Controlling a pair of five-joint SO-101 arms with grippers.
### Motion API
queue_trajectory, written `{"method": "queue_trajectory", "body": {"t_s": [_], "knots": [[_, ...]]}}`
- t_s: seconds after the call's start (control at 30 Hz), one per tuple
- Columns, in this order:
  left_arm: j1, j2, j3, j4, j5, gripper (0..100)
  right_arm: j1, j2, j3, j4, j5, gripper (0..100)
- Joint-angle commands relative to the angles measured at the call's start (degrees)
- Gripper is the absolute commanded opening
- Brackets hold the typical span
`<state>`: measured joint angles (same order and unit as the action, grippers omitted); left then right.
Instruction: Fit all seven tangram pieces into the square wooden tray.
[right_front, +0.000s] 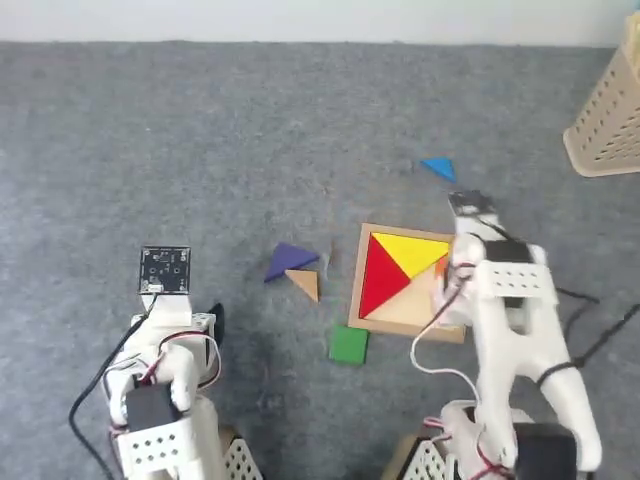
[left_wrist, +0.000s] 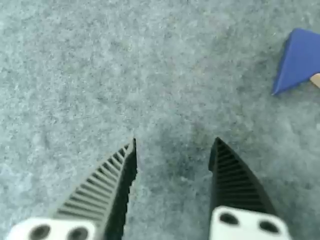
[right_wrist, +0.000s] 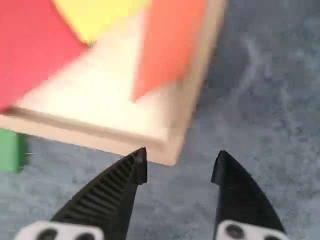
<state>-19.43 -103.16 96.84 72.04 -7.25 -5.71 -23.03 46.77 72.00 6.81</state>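
Note:
The square wooden tray (right_front: 361, 272) lies right of centre and holds a red triangle (right_front: 378, 280), a yellow triangle (right_front: 410, 250) and an orange piece (right_front: 441, 266). In the right wrist view the tray (right_wrist: 165, 145) has the orange piece (right_wrist: 167, 45) along its right side, above the empty near corner. My right gripper (right_wrist: 181, 162) is open and empty just off that corner. On the carpet lie a dark blue piece (right_front: 290, 259), a tan triangle (right_front: 304, 283), a green square (right_front: 348, 345) and a light blue triangle (right_front: 438, 167). My left gripper (left_wrist: 172, 155) is open over bare carpet, the dark blue piece (left_wrist: 299, 62) farther off.
A beige perforated basket (right_front: 610, 115) stands at the far right edge. The right arm (right_front: 510, 300) rises over the tray's right side and hides part of it. The left arm (right_front: 165, 330) sits at the near left. Grey carpet stretches open across the left and back.

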Motion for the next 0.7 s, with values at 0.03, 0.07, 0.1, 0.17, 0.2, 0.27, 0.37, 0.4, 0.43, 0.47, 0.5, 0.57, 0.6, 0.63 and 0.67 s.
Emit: {"method": "queue_trajectory", "body": {"t_s": [0.03,0.07,0.1,0.17,0.2,0.27,0.37,0.4,0.43,0.47,0.5,0.57,0.6,0.63,0.67], "knots": [[-0.26,-0.97,-0.22,0.35,0.44,23,-9.1,-2.15,-8.53,1.98,-2.29,21.6],[-0.26,-0.97,-0.22,0.35,0.44,23,-10.59,-2.15,-9.67,1.89,-2.29,21.6],[-0.26,-0.97,-0.22,0.35,0.44,23,-11.82,-2.07,-10.73,1.71,-2.29,21.6],[-0.26,-0.97,-0.22,0.35,0.44,23,-14.64,-2.07,-12.84,1.63,-2.29,21.6],[-0.26,-0.97,-0.22,0.35,0.44,23,-16.22,-2.07,-13.98,1.63,-2.29,21.6],[-0.26,-0.97,-0.22,0.35,0.44,23,-20.09,-1.98,-15.82,1.19,-1.93,21.6],[-0.26,-0.97,-0.22,0.35,0.44,23,-26.95,-0.57,-17.67,0.31,-0.62,21.6],[-0.26,-0.97,-0.22,0.35,0.44,23,-29.32,0.66,-18.29,0.13,0.7,21.7],[-0.26,-0.97,-0.22,0.35,0.44,23,-31.43,2.33,-18.73,-0.75,1.58,21.8],[-0.26,-0.97,-0.22,0.35,0.44,23,-33.19,4.18,-19.16,-1.63,2.37,21.9],[-0.26,-0.97,-0.22,0.35,0.44,23,-34.59,6.2,-19.69,-2.68,2.9,21.9],[-0.26,-0.97,-0.22,0.35,0.44,23,-36.35,9.98,-20.57,-5.32,3.34,22.0],[-0.26,-0.97,-0.22,0.35,0.44,23,-36.97,11.74,-20.92,-6.55,4.13,22.0],[-0.26,-0.97,-0.22,0.35,0.44,23,-37.49,13.32,-21.27,-7.87,4.75,22.0],[-0.26,-0.97,-0.22,0.35,0.44,23,-37.93,14.73,-21.54,-9.19,4.92,22.0]]}}
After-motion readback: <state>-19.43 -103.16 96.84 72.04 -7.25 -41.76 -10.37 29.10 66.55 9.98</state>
